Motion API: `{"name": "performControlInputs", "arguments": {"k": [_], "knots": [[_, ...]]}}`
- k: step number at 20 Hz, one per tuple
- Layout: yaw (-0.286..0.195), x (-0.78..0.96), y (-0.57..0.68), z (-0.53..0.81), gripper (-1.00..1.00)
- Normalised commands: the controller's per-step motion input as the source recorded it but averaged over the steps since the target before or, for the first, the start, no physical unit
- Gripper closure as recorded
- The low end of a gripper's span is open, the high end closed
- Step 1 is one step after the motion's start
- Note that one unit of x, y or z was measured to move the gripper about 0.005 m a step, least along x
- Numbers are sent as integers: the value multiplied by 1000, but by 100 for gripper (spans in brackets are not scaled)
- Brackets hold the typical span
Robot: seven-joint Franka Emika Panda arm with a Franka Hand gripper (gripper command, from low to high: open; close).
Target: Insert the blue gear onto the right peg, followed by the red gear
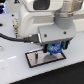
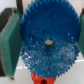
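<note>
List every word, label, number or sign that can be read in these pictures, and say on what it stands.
None can be read. The flat round bright-blue toothed plastic gear, the green pads of the fingers, the white robot arm and the black-rimmed grey rectangular plate show no legible print; both views are blurred.

Work surface: a white table (image 1: 20, 70) fills the lower part of the exterior view; glossy, with soft reflections.
Base plate: a grey rectangular plate (image 1: 36, 60) with a black rim lies flat on the table; partly covered from above.
Background: a dark region (image 1: 7, 12) lies beyond the table toward the exterior view's lower right; too blurred to identify.
</note>
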Motion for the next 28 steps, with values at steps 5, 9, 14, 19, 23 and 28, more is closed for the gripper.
{"name": "performControlInputs", "arguments": {"k": [5, 9, 14, 19, 23, 28], "knots": [[0, 63, -105, -23, 100], [0, 178, -85, -55, 100], [0, 164, -65, -163, 100], [0, 86, -52, -304, 100], [0, 24, -50, -187, 100], [0, 8, -176, 131, 100]]}}
